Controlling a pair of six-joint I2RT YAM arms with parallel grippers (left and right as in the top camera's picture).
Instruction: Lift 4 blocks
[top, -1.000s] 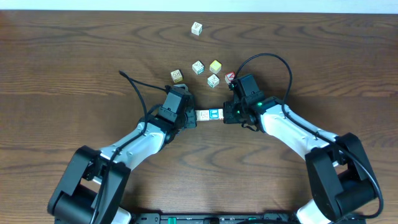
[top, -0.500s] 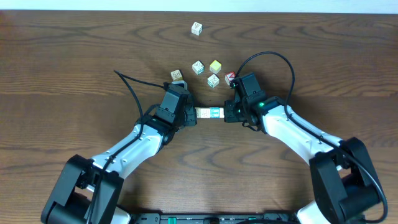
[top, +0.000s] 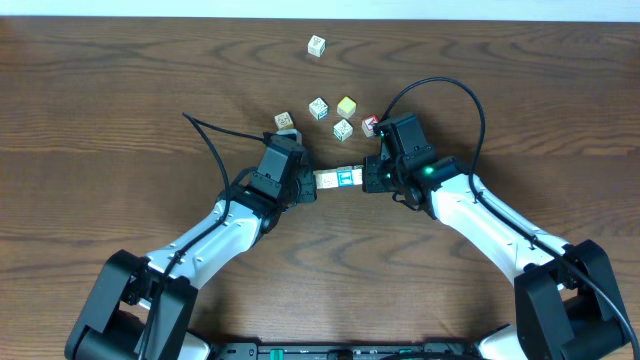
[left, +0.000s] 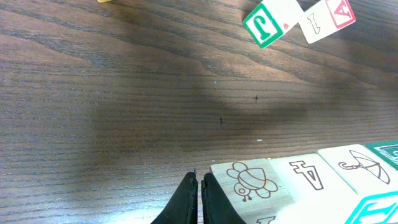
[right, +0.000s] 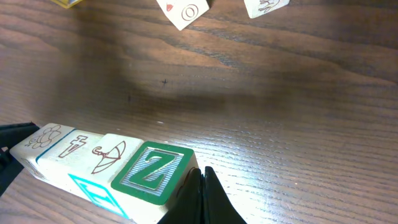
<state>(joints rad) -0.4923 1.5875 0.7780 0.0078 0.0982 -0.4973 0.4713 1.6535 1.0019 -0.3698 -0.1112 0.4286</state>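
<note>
Seemingly light, rigid and slick, the blocks (top: 338, 180) formed a row best held at its ends, where the left pincer (left: 200, 188) and right pincer (right: 200, 182), both closed and empty, pressed.

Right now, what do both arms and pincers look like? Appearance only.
Both arms match: the left arm and right arm have white link shells with black joints and black wrist housings. Each carries a looping black cable. A green light glows on the right wrist. The left pincer and right pincer have slim black tapered fingers.
</note>
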